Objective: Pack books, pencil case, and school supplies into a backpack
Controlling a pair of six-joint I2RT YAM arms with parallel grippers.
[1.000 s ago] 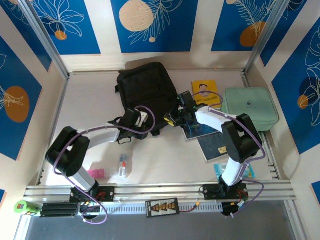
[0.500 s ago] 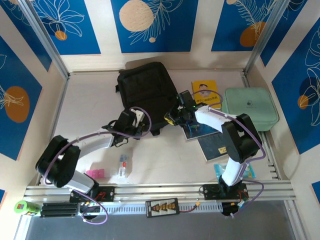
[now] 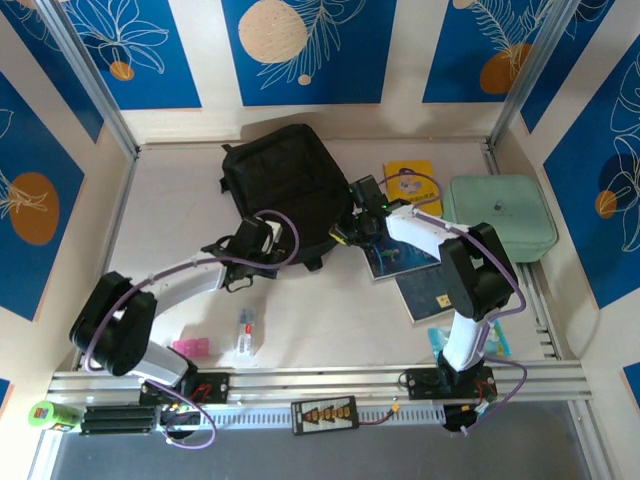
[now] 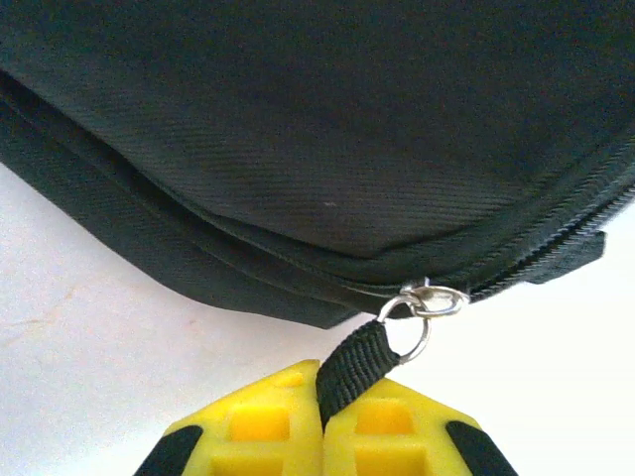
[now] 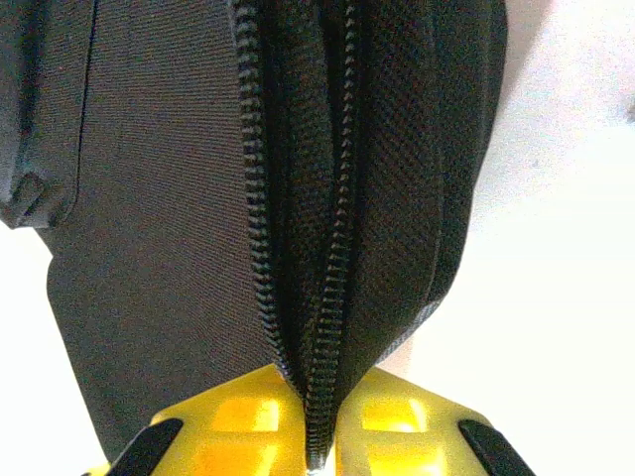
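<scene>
My left tool (image 4: 322, 421) has its yellow pads pressed together on the black webbing zip pull (image 4: 355, 365). The pull runs up to a silver ring (image 4: 422, 315) on the slider at the bag's seam. My right tool (image 5: 317, 421) is likewise clamped, pads together on the zip seam (image 5: 337, 198). Two rows of teeth climb away from it with dark fabric between them.

From overhead, the backpack (image 3: 285, 180) lies flat toward the back of the table (image 3: 170, 210), a little left of centre. Both arms reach in to its near edge, the left at the near left corner and the right at the near right corner. I can read no brand on the black fabric from any camera.

To the right of the bag, at the back, lies the yellow book (image 3: 412, 186). Its cover has a cartoon figure and a line of writing too small for me to read. Nearer me, a glossy book (image 3: 398, 263) sits partly under the right arm, and just beside it is a dark blue book (image 3: 432, 295) with a small gold mark. The mint-green case (image 3: 500, 215) rests by the right edge, and I cannot make out the tiny dark mark on its lid. Near the front left are a pink item (image 3: 193, 347) and a small clear tube (image 3: 245, 330).
</scene>
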